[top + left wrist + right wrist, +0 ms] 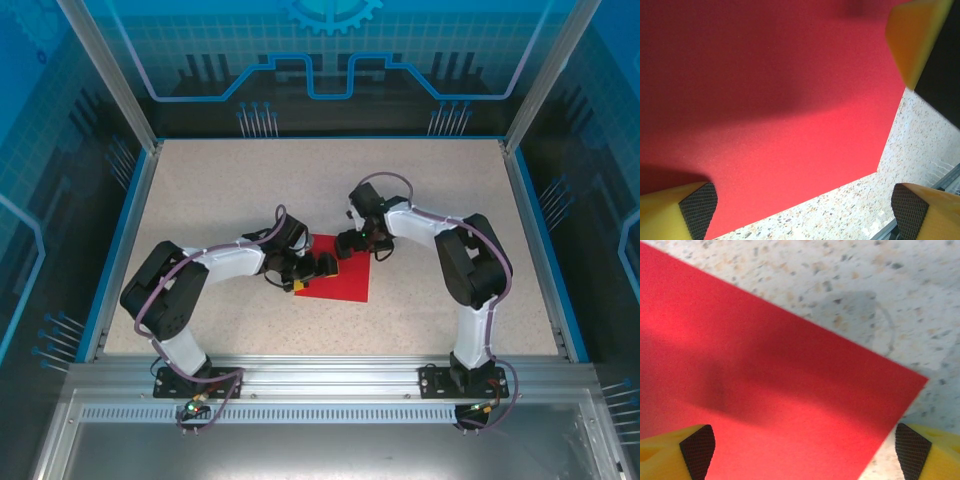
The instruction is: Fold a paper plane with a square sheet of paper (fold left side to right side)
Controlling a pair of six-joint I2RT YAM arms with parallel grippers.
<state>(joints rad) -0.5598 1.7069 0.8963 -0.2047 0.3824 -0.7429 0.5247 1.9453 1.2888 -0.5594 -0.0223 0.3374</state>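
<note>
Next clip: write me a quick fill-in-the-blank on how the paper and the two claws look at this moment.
1. The square sheet of paper shows its ___ face upward.
2. It lies ___ on the speckled table.
3. The left claw and the right claw both stand ___, gripping nothing.
Missing words: red; flat; open.

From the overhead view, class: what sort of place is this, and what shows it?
Likely a robot lab work cell: two arms bolted to an aluminium rail, a speckled table, and blue printed panels walling it in.
</note>
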